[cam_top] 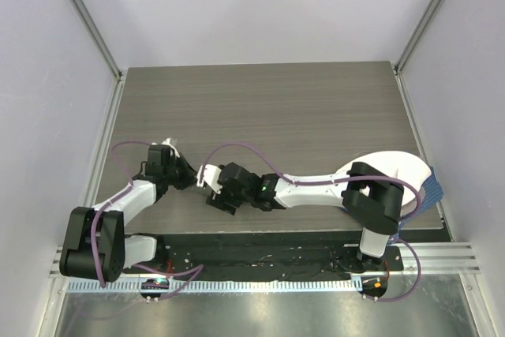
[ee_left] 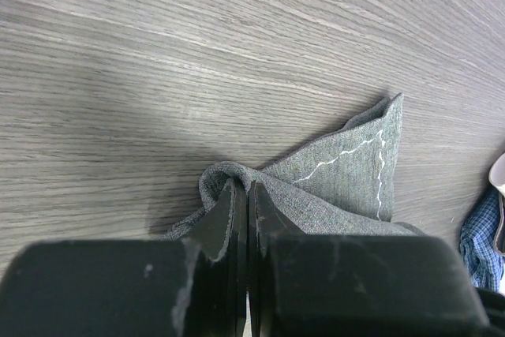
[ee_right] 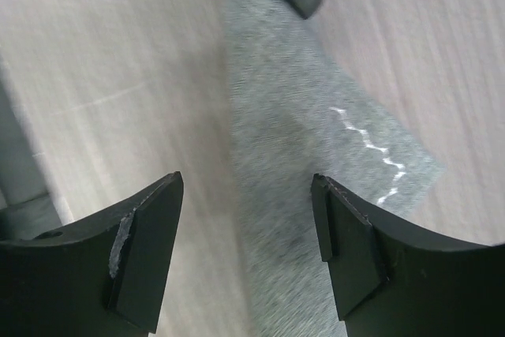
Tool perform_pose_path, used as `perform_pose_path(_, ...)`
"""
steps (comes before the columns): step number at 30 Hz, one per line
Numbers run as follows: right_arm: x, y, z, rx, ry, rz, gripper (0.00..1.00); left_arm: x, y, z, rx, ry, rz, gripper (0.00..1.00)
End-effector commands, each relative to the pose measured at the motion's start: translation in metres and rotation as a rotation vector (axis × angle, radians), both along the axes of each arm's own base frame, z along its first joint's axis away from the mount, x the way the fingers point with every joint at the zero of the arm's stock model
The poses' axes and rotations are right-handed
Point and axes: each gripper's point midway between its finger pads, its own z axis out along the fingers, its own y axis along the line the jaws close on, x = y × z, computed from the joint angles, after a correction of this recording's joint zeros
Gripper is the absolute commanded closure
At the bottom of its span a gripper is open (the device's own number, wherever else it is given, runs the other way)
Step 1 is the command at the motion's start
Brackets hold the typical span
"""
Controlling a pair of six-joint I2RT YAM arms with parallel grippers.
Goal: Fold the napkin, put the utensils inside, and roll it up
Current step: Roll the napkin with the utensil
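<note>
Two tools crowd one small bundle here. On the left, the left tool (ee_left: 245, 195) is pinched tight on a bunched ridge of the napkin (ee_left: 339, 179). The napkin lies as a narrow strip on the worktop (ee_left: 158, 53), one stitched corner pointing away. Just right of it, the right tool (ee_right: 246, 187) hangs over the same cloth with jaws spread wide, gripping nothing. Far right sit a cream-white cloth (cam_top: 390, 165) and a blue checked cloth (cam_top: 430, 191). No fork in sight anywhere.

Risks, imo: that pinch only has a thin hump of floppy fabric, so a pull could drag the fold askew or slip off. And the tools are so close that a careless move could knock them together.
</note>
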Motion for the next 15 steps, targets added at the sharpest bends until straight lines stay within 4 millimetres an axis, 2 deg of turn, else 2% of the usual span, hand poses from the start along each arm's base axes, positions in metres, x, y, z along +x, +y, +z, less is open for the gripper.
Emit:
perform_pose_path(1,0.030,0.005,0.007,-0.001,-0.176,-0.053,0.27,0.008,-0.001,0.008,0.005,-0.019,-0.017,1.00)
perform_pose_path(8,0.035,-0.002,-0.014,-0.062,-0.221,-0.066,0.27,0.011,-0.004,0.005,-0.007,-0.013,-0.028,1.00)
perform_pose_path(15,0.026,-0.005,-0.043,-0.105,-0.116,-0.034,0.30,0.015,-0.007,0.007,-0.020,-0.022,-0.042,1.00)
